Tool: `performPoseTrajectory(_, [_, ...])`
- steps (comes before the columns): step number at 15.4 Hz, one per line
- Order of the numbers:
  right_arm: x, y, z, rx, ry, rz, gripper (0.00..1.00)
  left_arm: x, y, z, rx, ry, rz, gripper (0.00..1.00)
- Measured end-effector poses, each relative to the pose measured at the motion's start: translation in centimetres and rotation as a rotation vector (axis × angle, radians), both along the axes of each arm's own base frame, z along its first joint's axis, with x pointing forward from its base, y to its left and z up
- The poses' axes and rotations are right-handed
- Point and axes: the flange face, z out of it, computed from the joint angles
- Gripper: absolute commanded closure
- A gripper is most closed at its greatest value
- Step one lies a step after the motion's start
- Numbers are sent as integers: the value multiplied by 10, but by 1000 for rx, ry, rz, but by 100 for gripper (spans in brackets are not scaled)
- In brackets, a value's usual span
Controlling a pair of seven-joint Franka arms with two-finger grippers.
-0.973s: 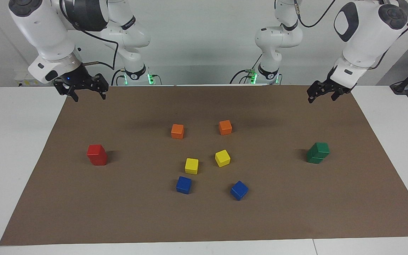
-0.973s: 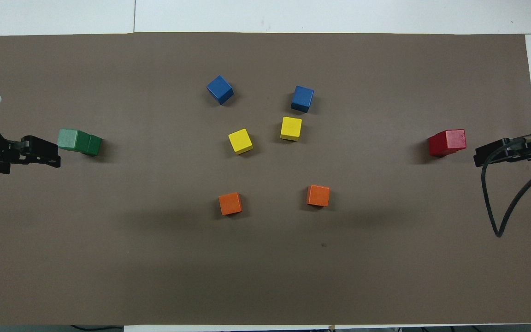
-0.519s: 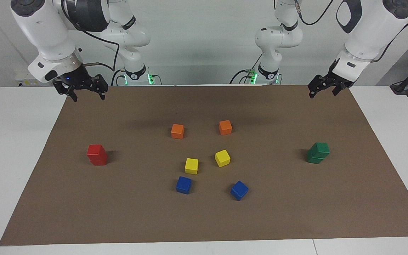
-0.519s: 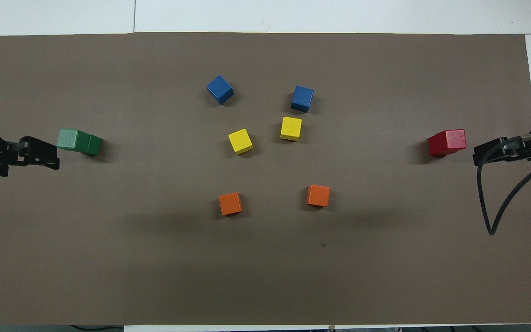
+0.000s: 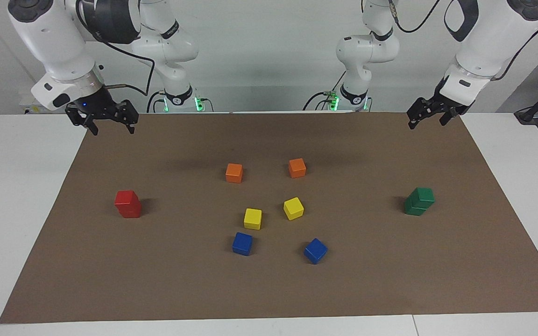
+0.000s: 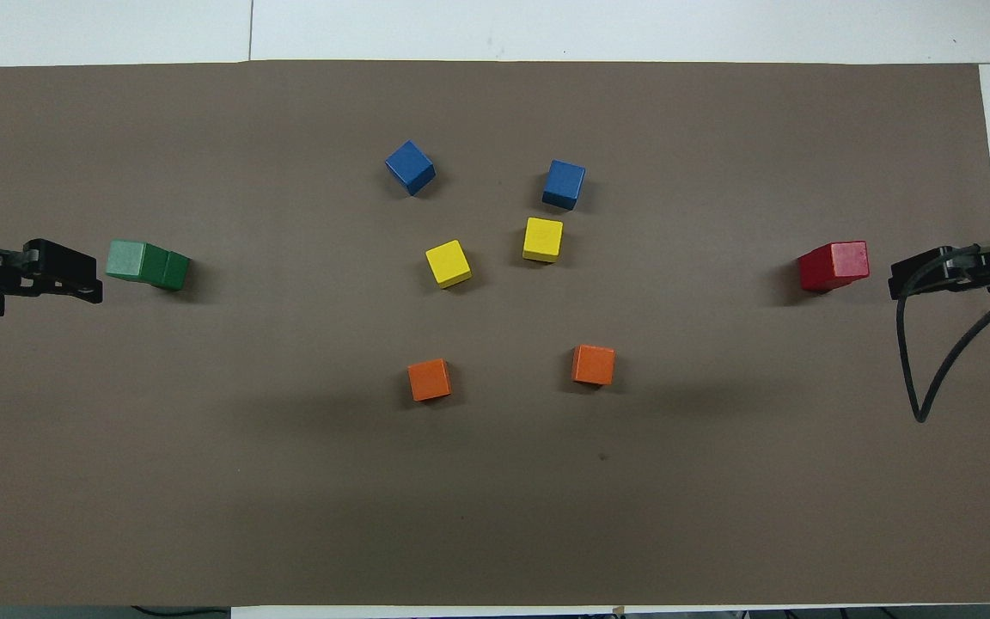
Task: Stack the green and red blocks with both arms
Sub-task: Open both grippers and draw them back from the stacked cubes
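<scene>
Two red blocks stand stacked as one red stack (image 5: 127, 204) (image 6: 833, 265) toward the right arm's end of the brown mat. Two green blocks stand as a green stack (image 5: 419, 201) (image 6: 147, 263) toward the left arm's end, the upper cube set slightly askew. My right gripper (image 5: 113, 130) (image 6: 895, 284) hangs open and empty in the air over the middle of its end of the mat, clear of the red stack. My left gripper (image 5: 425, 125) (image 6: 98, 282) hangs open and empty over the middle of the mat's other end, clear of the green stack.
Two orange cubes (image 5: 234, 172) (image 5: 297, 167), two yellow cubes (image 5: 252, 218) (image 5: 293, 208) and two blue cubes (image 5: 242, 243) (image 5: 315, 250) lie singly in the middle of the mat (image 5: 269, 289). A black cable (image 6: 933, 361) hangs from the right arm.
Both grippers have hardly moved, the left one only rising slightly. The stacks and loose cubes have not moved.
</scene>
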Motion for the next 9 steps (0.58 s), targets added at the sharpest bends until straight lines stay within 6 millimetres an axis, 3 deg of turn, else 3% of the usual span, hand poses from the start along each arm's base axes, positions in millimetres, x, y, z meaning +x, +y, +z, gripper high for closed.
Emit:
performPoseTrajectory(4, [4, 0, -8, -1, 13, 0, 0, 0, 1, -2, 0, 2, 1, 0])
performPoseTrajectory(9, [3, 3, -4, -1, 5, 5, 0, 0, 0, -3, 0, 4, 1, 0])
